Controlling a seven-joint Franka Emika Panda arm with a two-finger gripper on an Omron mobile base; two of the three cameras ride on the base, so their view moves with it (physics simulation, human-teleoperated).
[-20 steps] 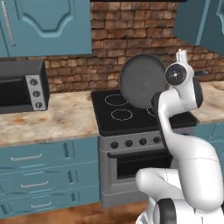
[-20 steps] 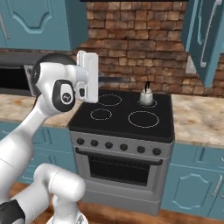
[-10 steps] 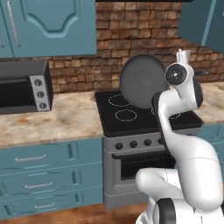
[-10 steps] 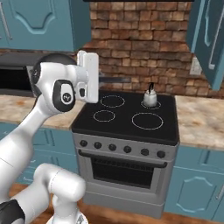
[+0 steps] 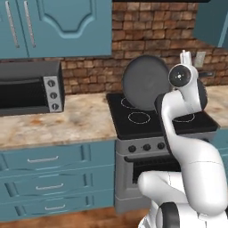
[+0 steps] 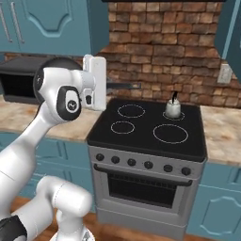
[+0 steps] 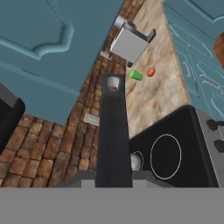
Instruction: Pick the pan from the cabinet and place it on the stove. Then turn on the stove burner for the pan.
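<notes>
The pan (image 5: 144, 82) is a round dark grey disc held up on edge in the air above the stove (image 5: 158, 124), left of my arm. My gripper (image 7: 113, 180) is shut on its long black handle (image 7: 113, 127), which runs away from the hand toward its holed end. In the right base view the handle (image 6: 124, 85) sticks out to the right of the hand over the stove (image 6: 143, 139). A large white-ring stove burner (image 6: 170, 133) is at the front right, another (image 6: 131, 110) at the back left. The teal cabinet (image 5: 58, 26) hangs up on the left.
A small silver kettle (image 6: 172, 108) stands on the back right ring. A toaster oven (image 5: 29, 87) sits on the counter to the left. Black knobs (image 6: 141, 163) line the stove's front panel. Teal drawers (image 5: 44, 178) lie below the counter. Small green (image 7: 135, 75) and orange (image 7: 151, 71) items lie far along the counter.
The whole scene has slid to the right in both base views, so the base has turned left. The arm still holds the pan in the same raised pose.
</notes>
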